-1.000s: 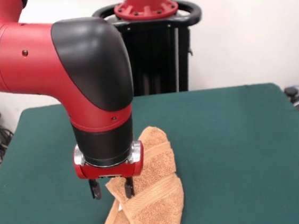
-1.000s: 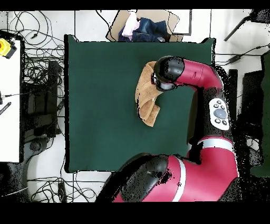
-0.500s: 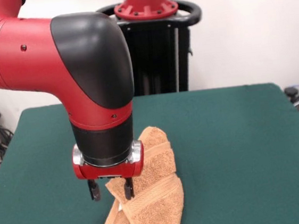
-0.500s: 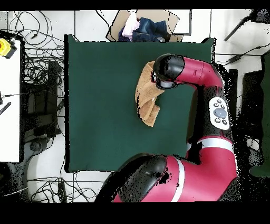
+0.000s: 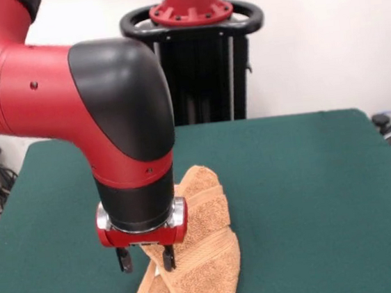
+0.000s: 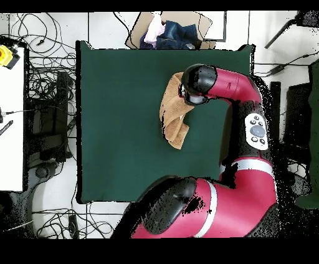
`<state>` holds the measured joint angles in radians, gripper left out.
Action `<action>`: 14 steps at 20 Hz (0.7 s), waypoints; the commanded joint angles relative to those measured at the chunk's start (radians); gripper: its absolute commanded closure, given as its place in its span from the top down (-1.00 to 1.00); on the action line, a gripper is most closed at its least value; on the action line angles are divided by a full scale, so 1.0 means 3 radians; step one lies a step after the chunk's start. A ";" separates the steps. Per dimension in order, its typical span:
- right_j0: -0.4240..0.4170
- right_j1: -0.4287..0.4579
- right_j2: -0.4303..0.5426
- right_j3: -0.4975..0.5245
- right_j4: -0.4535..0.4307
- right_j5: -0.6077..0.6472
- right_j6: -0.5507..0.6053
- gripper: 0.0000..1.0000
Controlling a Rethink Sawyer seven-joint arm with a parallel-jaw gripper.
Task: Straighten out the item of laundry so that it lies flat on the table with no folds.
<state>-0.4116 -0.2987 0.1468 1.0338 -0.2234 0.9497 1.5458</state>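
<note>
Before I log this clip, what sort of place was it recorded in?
Most likely a robotics lab. A red and black robot arm works at a green table holding one orange-tan towel. In the overhead view, loose cables cover the floor around it.

white wall (image 5: 324,35), cables on floor (image 6: 47,81)

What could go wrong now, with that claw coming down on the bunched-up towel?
The open claw straddles a raised fold of the towel, so it may pinch several layers and drag the whole bundle instead of spreading it. The towel also lies near the table edge closest to the front camera, so a pull that way might slide it off.
</note>
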 commanded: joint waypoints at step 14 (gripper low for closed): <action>0.0190 0.0494 -0.0013 -0.0266 -0.0118 -0.0372 0.0389 1.00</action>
<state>-0.3837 -0.1945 0.1357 0.9576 -0.2300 0.9333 1.5458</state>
